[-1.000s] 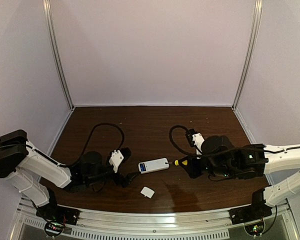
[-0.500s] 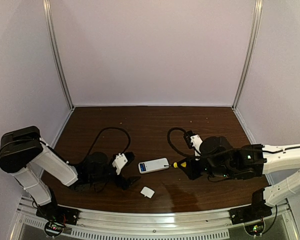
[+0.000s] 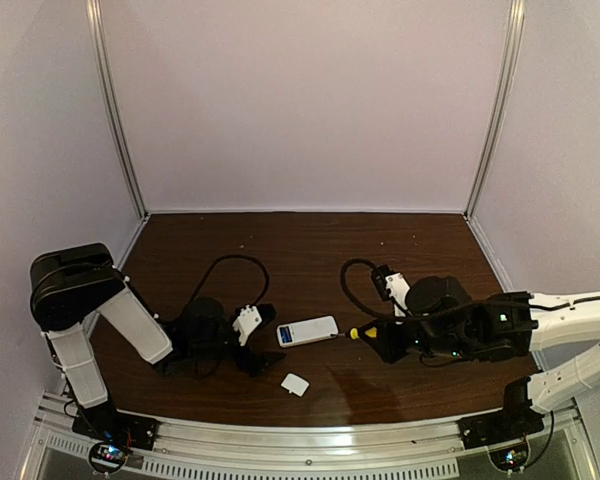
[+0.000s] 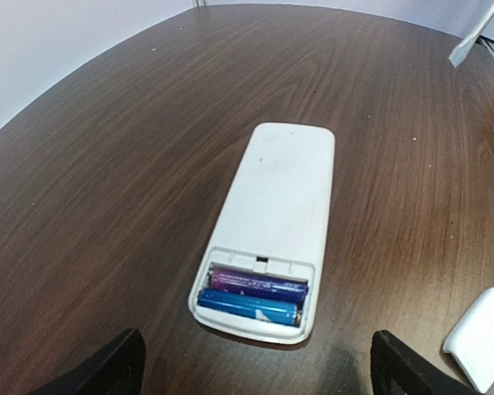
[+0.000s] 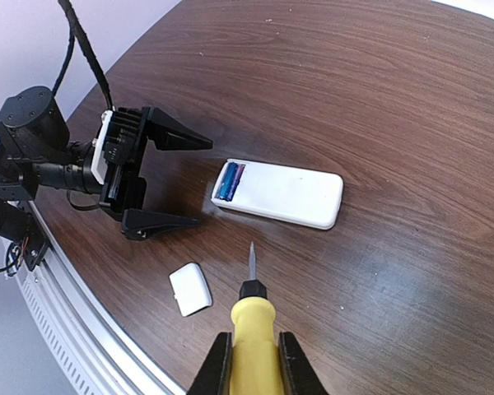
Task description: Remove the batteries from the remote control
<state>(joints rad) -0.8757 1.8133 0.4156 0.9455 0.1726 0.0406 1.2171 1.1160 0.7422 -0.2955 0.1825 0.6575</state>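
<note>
The remote control (image 3: 308, 331) lay on the table (image 3: 280, 250) between the two grippers.
The left gripper (image 3: 263, 340) stood with jaws wide apart and held nothing, just beside the remote's left end, where both batteries (image 4: 251, 296) sat in the uncovered compartment. A small white cover (image 3: 295, 384) lay nearer the front edge. The right gripper (image 5: 251, 362) was clamped on the yellow-handled screwdriver (image 5: 251, 325), whose tip pointed near the remote.

Blue cylindrical batteries (image 4: 247, 304) sit in the flat white plastic remote control (image 3: 308, 331); a small white cover (image 3: 295, 384) lies nearer the tabletop (image 3: 280, 250) near edge.
</note>
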